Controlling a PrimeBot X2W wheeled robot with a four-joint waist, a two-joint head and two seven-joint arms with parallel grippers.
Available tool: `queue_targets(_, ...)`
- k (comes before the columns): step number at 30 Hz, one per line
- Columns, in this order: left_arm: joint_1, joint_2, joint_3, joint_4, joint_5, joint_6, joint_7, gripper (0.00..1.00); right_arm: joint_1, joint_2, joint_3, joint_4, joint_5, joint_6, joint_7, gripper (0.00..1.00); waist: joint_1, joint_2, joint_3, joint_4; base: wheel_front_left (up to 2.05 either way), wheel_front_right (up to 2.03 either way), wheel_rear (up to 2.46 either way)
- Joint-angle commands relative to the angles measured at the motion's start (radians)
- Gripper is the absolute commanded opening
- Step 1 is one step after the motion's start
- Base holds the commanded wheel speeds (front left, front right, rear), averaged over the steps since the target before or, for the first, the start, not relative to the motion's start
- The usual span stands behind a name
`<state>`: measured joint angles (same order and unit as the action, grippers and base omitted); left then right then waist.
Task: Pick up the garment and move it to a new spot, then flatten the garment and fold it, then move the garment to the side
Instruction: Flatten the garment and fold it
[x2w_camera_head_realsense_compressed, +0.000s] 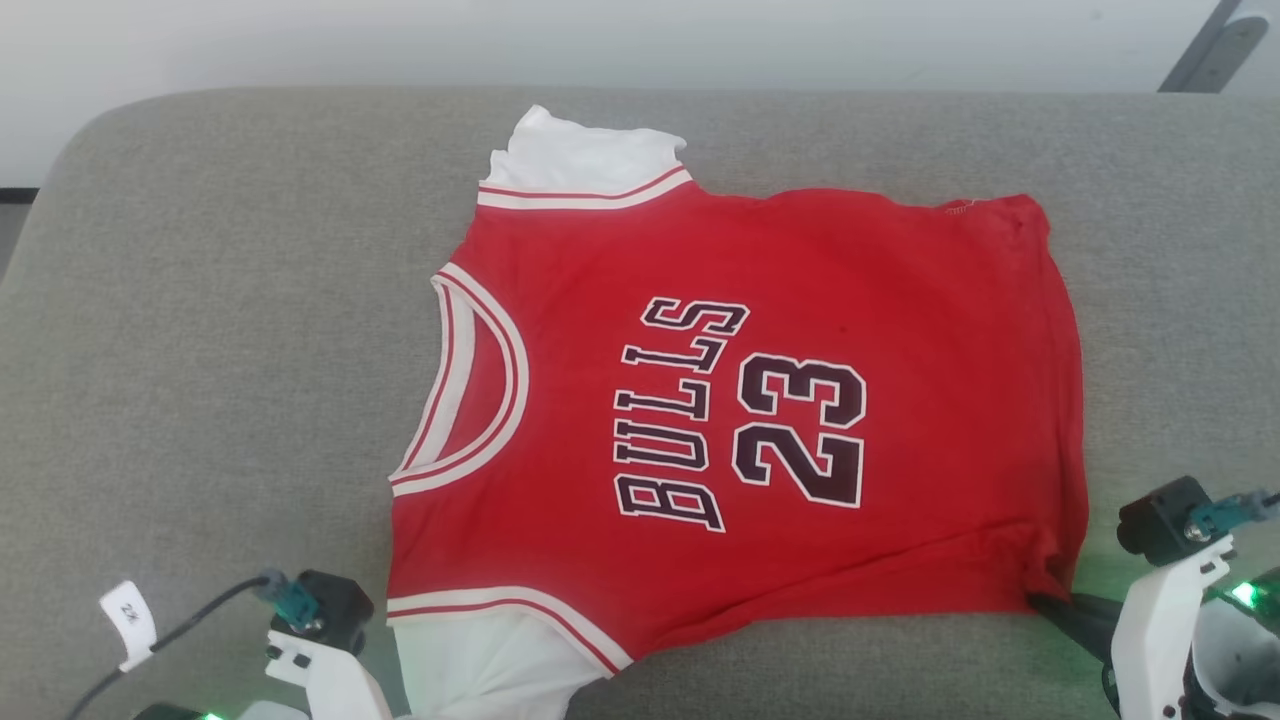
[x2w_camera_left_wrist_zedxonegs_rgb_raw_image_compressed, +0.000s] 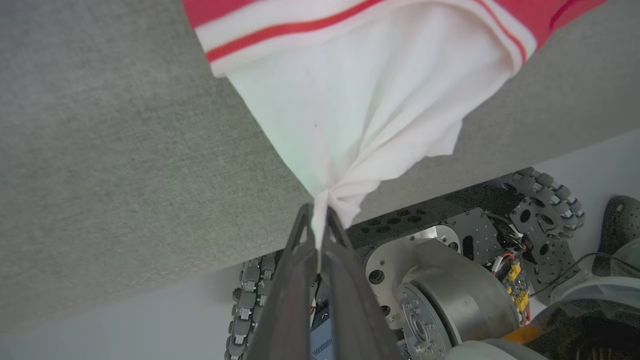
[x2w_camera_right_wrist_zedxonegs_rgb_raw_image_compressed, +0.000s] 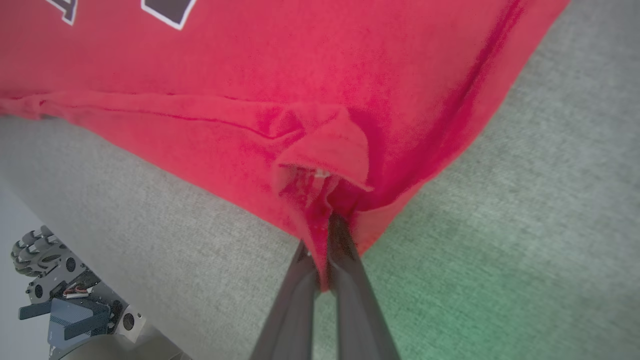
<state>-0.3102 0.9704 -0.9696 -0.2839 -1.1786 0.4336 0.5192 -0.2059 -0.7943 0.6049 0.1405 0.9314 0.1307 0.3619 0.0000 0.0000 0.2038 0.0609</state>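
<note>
The garment (x2w_camera_head_realsense_compressed: 760, 420) is a red jersey with white sleeves and dark "BULLS 23" lettering. It lies spread face up on the grey cushion (x2w_camera_head_realsense_compressed: 200, 350), collar to the left. My left gripper (x2w_camera_left_wrist_zedxonegs_rgb_raw_image_compressed: 318, 212) is shut on the tip of the near white sleeve (x2w_camera_left_wrist_zedxonegs_rgb_raw_image_compressed: 360, 100), which bunches into the jaws. My right gripper (x2w_camera_right_wrist_zedxonegs_rgb_raw_image_compressed: 327, 235) is shut on the near red hem corner (x2w_camera_right_wrist_zedxonegs_rgb_raw_image_compressed: 325, 160), where the cloth is puckered. In the head view, the right gripper's dark fingers (x2w_camera_head_realsense_compressed: 1075, 608) meet that corner at the lower right.
The grey cushion's front edge (x2w_camera_left_wrist_zedxonegs_rgb_raw_image_compressed: 165, 270) runs just below both grippers, with the robot's wheeled base (x2w_camera_left_wrist_zedxonegs_rgb_raw_image_compressed: 450, 280) beneath it. A pale wall (x2w_camera_head_realsense_compressed: 600, 40) stands behind the cushion. Bare cushion stretches to the left of the garment.
</note>
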Motion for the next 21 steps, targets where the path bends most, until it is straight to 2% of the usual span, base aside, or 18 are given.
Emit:
queue_targets(1, -0.006, 0.013, 0.005, -0.01, 0.004, 0.008, 0.007, 0.0, 0.024, 0.006, -0.016, -0.008, -0.014, 0.0, 0.006, 0.0, 0.0, 0.0, -0.001, -0.005, 0.0, 0.0, 0.0)
queue_targets(7, -0.084, 0.077, 0.057, -0.066, 0.047, 0.029, 0.015, 0.0, 0.05, 0.054, -0.153, -0.071, -0.083, 0.0, 0.017, 0.0, 0.0, 0.0, -0.002, -0.028, 0.0, 0.0, 0.0)
queue_targets(11, -0.169, 0.108, 0.092, -0.079, 0.084, 0.008, 0.03, 0.0, 0.03, 0.107, -0.232, -0.11, -0.149, 0.0, 0.044, 0.0, 0.0, 0.0, 0.005, -0.05, 0.0, 0.0, 0.0)
queue_targets(14, -0.244, 0.11, 0.115, -0.051, 0.114, -0.026, 0.04, 0.0, -0.009, 0.154, -0.282, -0.121, -0.202, 0.0, 0.064, 0.0, 0.0, 0.0, 0.016, -0.069, 0.0, 0.0, 0.0)
queue_targets(18, -0.359, 0.079, 0.128, 0.022, 0.169, -0.094, 0.056, 0.0, -0.072, 0.216, -0.315, -0.107, -0.258, 0.0, 0.085, 0.0, 0.0, 0.0, 0.04, -0.088, 0.0, 0.0, 0.0)
queue_targets(19, -0.359, 0.079, 0.128, 0.022, 0.169, -0.094, 0.056, 0.0, -0.072, 0.216, -0.315, -0.107, -0.258, 0.0, 0.085, 0.0, 0.0, 0.0, 0.04, -0.088, 0.0, 0.0, 0.0)
queue_targets(21, -0.424, 0.051, 0.13, 0.08, 0.19, -0.132, 0.061, 0.0, -0.112, 0.244, -0.332, -0.087, -0.279, 0.0, 0.087, 0.0, 0.0, 0.0, 0.056, -0.096, 0.0, 0.0, 0.0)
